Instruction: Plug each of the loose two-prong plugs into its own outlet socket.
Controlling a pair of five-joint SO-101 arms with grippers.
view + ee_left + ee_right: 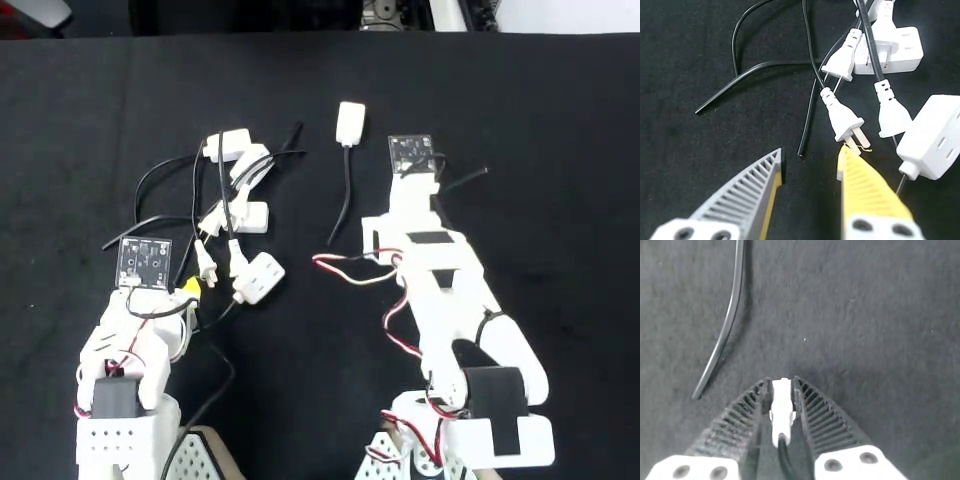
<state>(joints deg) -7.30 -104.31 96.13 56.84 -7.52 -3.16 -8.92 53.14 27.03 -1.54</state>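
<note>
My left gripper [810, 152] is open just above the black table, its yellow finger [865, 190] touching the prongs of a loose white two-prong plug [845, 120]. A second plug [842, 60] lies with its prongs at a white outlet block [900, 50]. A third plug [892, 112] rests beside a white outlet cube [935, 137]. My right gripper [781, 382] is shut on a small white plug [781, 410] with a black cord, held low over the bare cloth. In the high view the right arm [440, 270] stretches to the middle right, and the left gripper [190, 290] sits beside the cube [262, 278].
Another white outlet block [228, 145] lies at the back of the cord tangle. A separate white block [350, 122] with a black cord lies at the top centre. A loose black cord [725, 340] runs past the right gripper. Black cords [750, 75] cross the cloth.
</note>
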